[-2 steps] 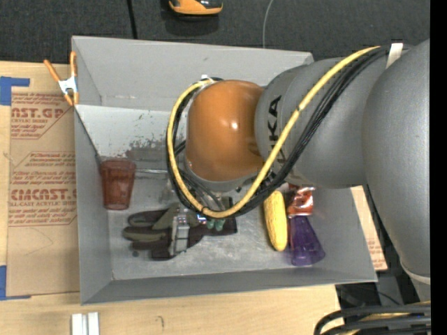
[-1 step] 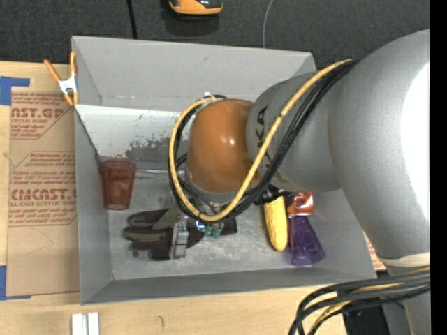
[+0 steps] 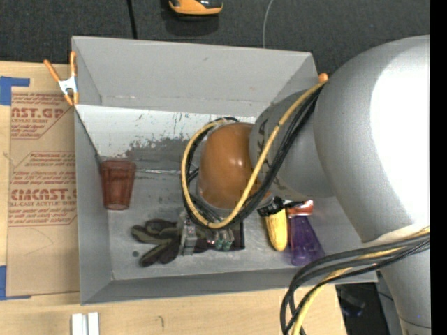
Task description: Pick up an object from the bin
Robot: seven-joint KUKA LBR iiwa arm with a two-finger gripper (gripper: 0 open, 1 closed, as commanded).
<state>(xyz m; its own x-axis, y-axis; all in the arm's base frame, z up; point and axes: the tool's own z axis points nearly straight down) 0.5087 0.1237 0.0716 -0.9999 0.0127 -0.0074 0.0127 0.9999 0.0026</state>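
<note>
My gripper (image 3: 207,241) is low in the bin near its front wall, under the arm's orange dome. Its left side is right at a dark brown glove (image 3: 155,240) that lies crumpled on the bin floor at the front. Whether it touches the glove I cannot tell. To the gripper's right lie a yellow rounded object (image 3: 277,230) and a purple plastic object (image 3: 303,241), side by side at the front right.
A reddish-brown translucent cup (image 3: 117,183) lies against the left wall. A small orange-and-white piece (image 3: 301,206) sits just behind the purple object. The arm and its looping cables cover the right half of the bin.
</note>
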